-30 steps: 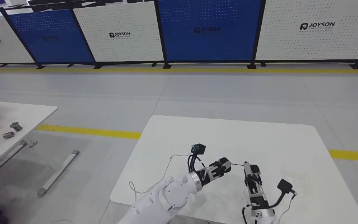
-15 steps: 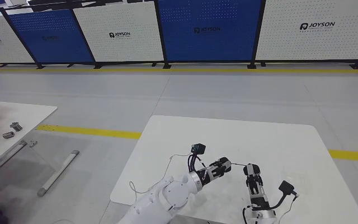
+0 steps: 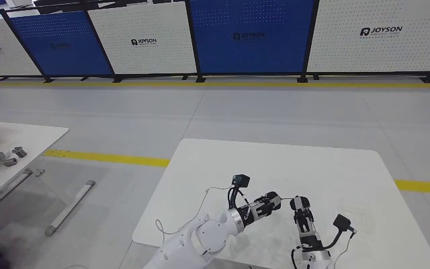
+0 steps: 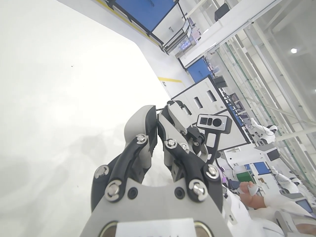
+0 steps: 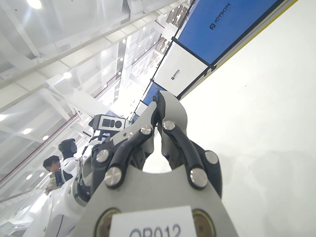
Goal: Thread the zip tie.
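Note:
A thin black zip tie (image 3: 285,198) spans the short gap between my two grippers near the front of the white table (image 3: 222,168). My left gripper (image 3: 274,198) is shut on one end. In the left wrist view its fingertips (image 4: 157,118) are pressed together, with the tie (image 4: 163,108) running out toward the right gripper (image 4: 172,109) just beyond. My right gripper (image 3: 296,202) is shut too. In the right wrist view a small black piece of the tie (image 5: 154,98) pokes out at its closed tips (image 5: 158,104). Both grippers hover just above the tabletop.
A thin cable (image 3: 201,202) trails from the left arm over the table's front left part. The table's front edge is close behind both arms. A second table (image 3: 33,138) with small metal parts (image 3: 10,158) stands at the far left.
My left gripper has shifted slightly to the right, toward the right gripper, narrowing the gap. The right gripper has barely moved. The left stays shut, and the right has closed from about half open.

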You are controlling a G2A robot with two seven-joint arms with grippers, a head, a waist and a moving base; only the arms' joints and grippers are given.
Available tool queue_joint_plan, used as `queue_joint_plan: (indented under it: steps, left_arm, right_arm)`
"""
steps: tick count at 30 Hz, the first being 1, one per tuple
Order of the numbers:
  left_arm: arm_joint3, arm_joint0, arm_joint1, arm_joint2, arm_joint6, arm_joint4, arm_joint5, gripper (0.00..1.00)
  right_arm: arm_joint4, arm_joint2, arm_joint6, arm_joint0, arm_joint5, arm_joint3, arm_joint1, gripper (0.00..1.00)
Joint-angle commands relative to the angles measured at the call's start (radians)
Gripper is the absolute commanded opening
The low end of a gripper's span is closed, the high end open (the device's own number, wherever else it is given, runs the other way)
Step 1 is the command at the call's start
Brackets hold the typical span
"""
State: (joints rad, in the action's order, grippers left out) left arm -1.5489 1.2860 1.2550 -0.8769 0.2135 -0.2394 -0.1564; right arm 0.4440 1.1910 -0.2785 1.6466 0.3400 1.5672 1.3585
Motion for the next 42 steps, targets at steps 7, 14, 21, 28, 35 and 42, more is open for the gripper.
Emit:
queue_joint_plan:
  steps: [7,14,21,28,35,42]
  left_arm:
    - [0.003,0.002,-0.001,-0.005,0.006,-0.003,0.006,0.08]
    - [-0.001,0.005,-0.002,-0.013,-0.005,-0.004,0.004,0.45]
    - [-0.011,0.015,-0.006,-0.028,-0.012,-0.004,-0.004,0.27]
    - [-0.018,0.021,-0.008,-0.034,-0.011,-0.007,-0.01,0.15]
    - [-0.016,0.018,-0.007,-0.032,-0.008,-0.004,-0.01,0.0]
    - [-0.011,0.013,-0.006,-0.032,0.012,0.019,-0.02,0.0]
  right_arm:
    - [-0.01,0.001,0.013,-0.004,0.0,-0.006,-0.006,0.0]
    - [0.034,-0.001,-0.037,-0.004,-0.002,-0.024,-0.005,0.0]
    - [0.042,-0.005,-0.053,-0.009,-0.008,-0.034,-0.001,0.0]
    - [0.035,-0.002,-0.059,-0.01,-0.01,-0.033,0.002,0.0]
    - [0.033,0.0,-0.055,-0.012,-0.01,-0.032,0.005,0.0]
    - [0.044,0.001,-0.051,-0.012,-0.01,-0.031,0.007,0.0]
